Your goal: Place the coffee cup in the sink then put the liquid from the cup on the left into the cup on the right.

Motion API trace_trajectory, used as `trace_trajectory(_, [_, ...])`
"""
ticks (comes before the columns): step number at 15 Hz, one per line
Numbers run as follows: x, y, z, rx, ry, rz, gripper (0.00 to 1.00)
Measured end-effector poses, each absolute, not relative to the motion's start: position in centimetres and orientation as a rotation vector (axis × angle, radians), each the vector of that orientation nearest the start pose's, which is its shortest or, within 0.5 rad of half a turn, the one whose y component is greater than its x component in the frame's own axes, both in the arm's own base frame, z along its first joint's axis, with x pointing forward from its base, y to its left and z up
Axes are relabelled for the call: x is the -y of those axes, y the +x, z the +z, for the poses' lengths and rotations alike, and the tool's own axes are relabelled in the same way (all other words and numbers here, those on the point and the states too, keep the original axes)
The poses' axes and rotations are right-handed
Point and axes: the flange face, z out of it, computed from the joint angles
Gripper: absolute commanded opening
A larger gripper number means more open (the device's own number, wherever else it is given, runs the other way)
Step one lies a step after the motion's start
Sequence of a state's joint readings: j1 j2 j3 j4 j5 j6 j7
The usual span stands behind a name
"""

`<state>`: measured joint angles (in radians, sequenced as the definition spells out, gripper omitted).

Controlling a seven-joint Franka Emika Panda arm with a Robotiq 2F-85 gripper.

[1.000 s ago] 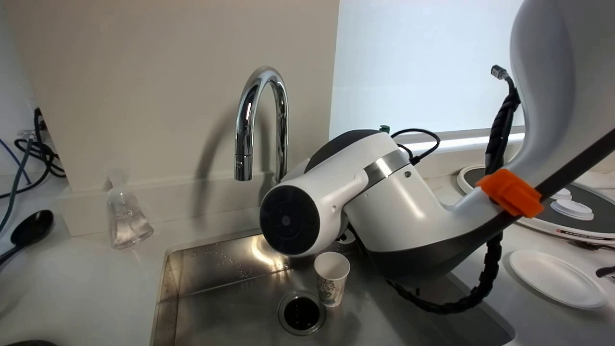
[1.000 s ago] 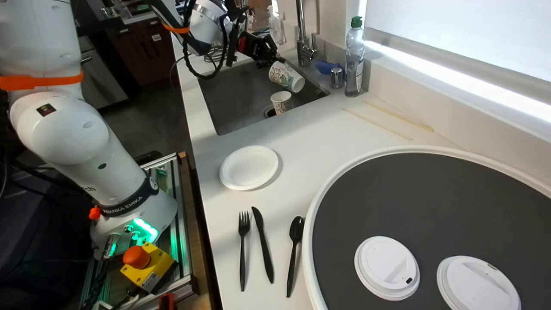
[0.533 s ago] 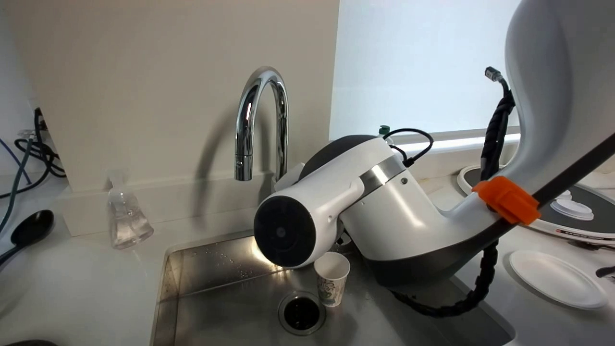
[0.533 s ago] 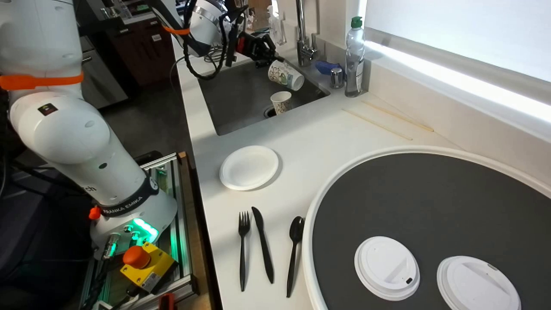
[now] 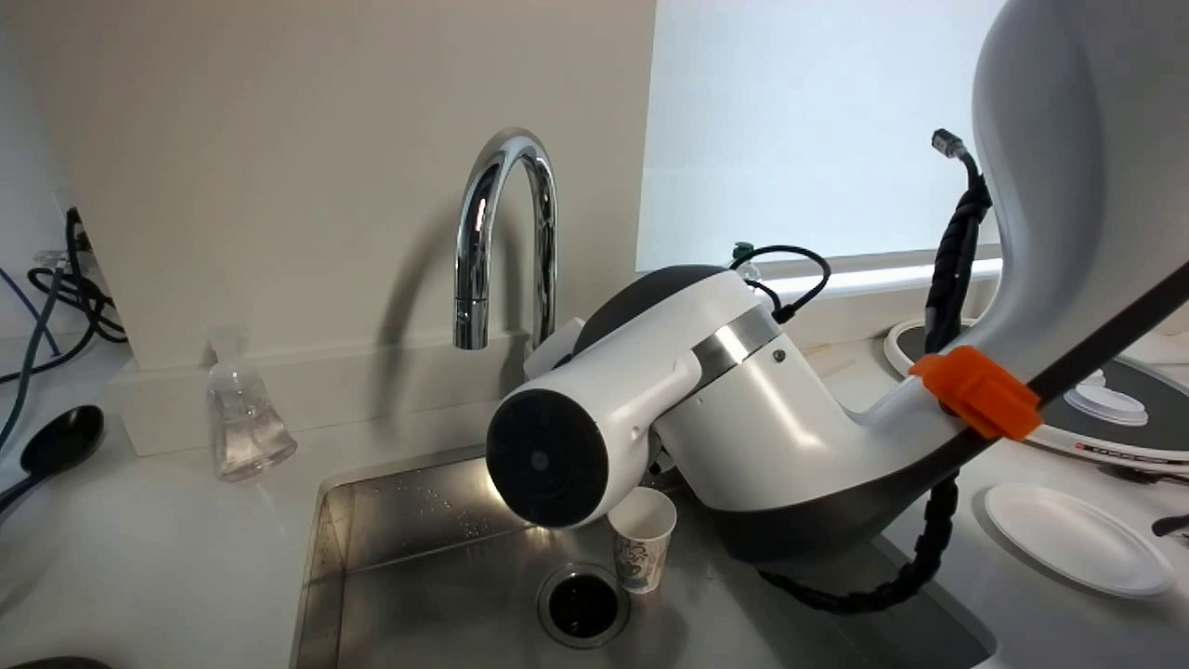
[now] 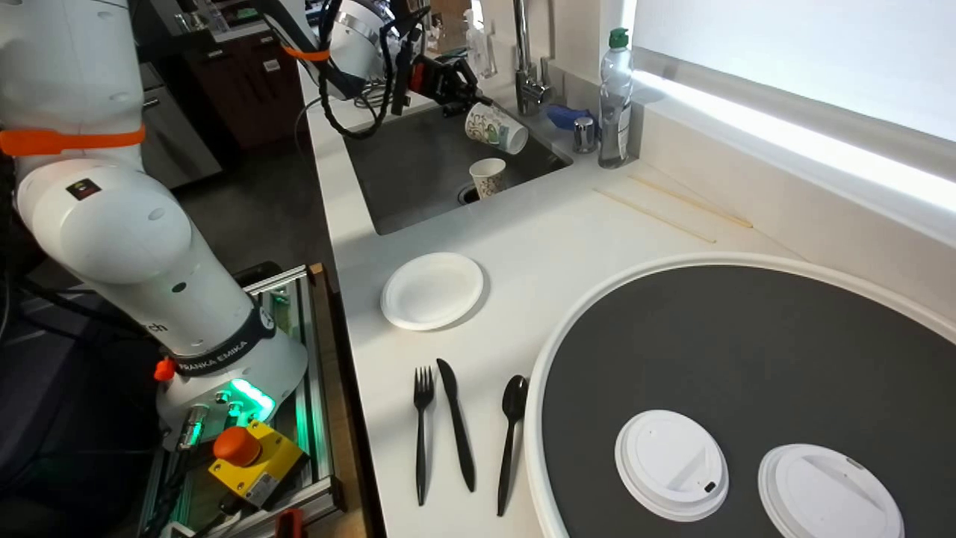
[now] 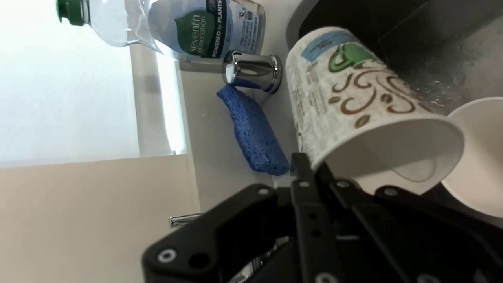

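A patterned paper cup is tilted far over in the wrist view, with its rim toward my gripper and a little clear liquid visible inside. It also shows above the sink in an exterior view. My gripper is shut on its rim; it also shows in an exterior view. A second patterned cup stands upright in the steel sink beside the drain. That cup's opening shows right of the held cup in the wrist view. In an exterior view the arm hides gripper and held cup.
The chrome tap arches behind the sink. A soap bottle, a blue sponge and a chrome knob stand by its rim. A white plate, black cutlery and a round tray with lids lie on the counter.
The arm's wrist has moved slightly left and down in an exterior view. The held cup has shifted only very slightly. The standing cup has not moved.
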<state>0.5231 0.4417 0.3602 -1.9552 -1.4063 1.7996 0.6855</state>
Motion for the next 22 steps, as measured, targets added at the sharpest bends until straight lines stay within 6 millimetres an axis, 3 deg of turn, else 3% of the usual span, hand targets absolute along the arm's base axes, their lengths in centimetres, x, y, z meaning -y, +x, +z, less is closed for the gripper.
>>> trace_trajectory(22, [-39.95,44.79,27.12,-0.932,1.74,0.507,0.01])
